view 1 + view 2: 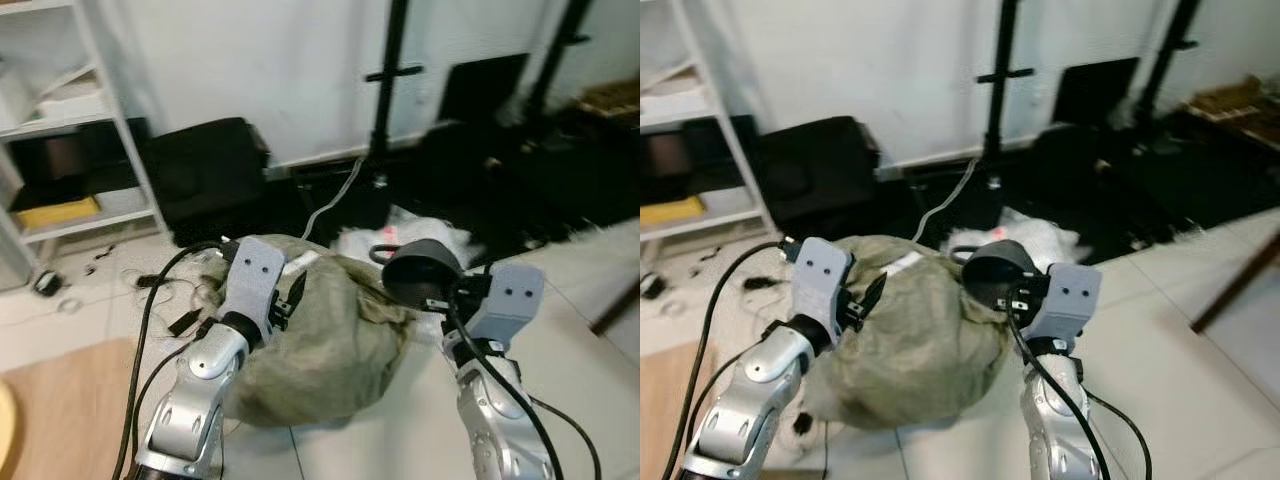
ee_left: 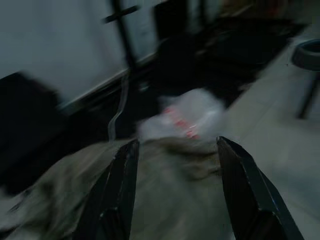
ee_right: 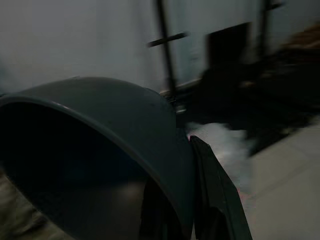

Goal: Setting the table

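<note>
Here, at the middle right of the left eye view, a dark mug (image 1: 422, 272) is held aloft by the right gripper (image 1: 440, 296), presumably for carrying to the table; a green sack (image 1: 320, 345) is seen below. In the left wrist view, the left gripper (image 2: 175, 192) is spread, empty. In the right wrist view, the mug's rim is pinched; nothing is seen inside.

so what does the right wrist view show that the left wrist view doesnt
Right wrist view: the dark mug up close, its rim pinched by the right gripper, one black finger against the outer wall.

Left wrist view: the left gripper open and holding nothing, pointing over the olive sack, with the mug far off at the frame edge.

Both: the white wall, a black stand against it, the white plastic bag and the pale tiled floor.
</note>
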